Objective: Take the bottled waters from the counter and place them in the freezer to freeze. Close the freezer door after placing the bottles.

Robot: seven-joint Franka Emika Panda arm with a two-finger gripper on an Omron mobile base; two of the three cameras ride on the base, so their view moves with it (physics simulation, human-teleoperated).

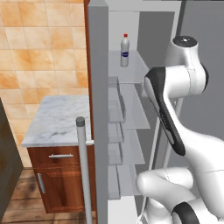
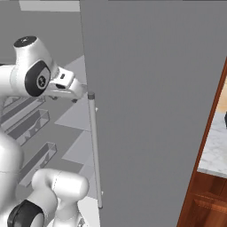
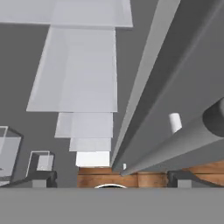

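one water bottle (image 1: 125, 50) with a red cap and blue label stands upright on an upper glass shelf (image 1: 131, 70) far inside the open freezer (image 1: 127, 131). the freezer door (image 1: 98, 109) is swung open toward the near side, its bar handle (image 1: 83, 170) in front of the marble counter (image 1: 59, 120) on the left. the gripper (image 3: 109, 179) hangs inside the freezer with its fingers spread wide, holding nothing, looking down past the stacked shelves beside the twin grey door (image 2: 155, 111).
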